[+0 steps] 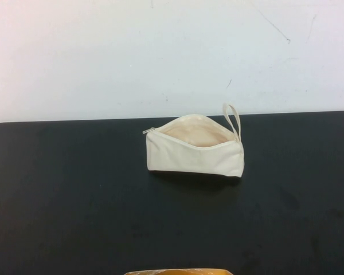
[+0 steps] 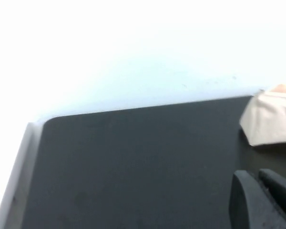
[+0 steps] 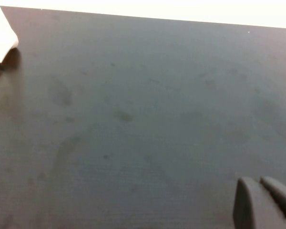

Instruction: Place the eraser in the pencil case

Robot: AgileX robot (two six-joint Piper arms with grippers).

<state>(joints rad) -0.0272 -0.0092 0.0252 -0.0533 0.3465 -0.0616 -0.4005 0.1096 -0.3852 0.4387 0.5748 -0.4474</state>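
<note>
Cream pencil case (image 1: pixel 194 156) lies unzipped, apart from narrow-jawed left gripper (image 2: pixel 257 183) and right gripper (image 3: pixel 260 188).

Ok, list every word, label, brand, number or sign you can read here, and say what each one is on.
None can be read.
pencil case: plain cream fabric, no print showing.
table: bare dark top, only smudges.
left gripper and right gripper, each low over the table: no markings visible.
The eraser is not in view.

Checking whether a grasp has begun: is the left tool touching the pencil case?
Apart. The left wrist view shows bare black table between the left tool and the pencil case. The right tool hangs over bare table too.
</note>
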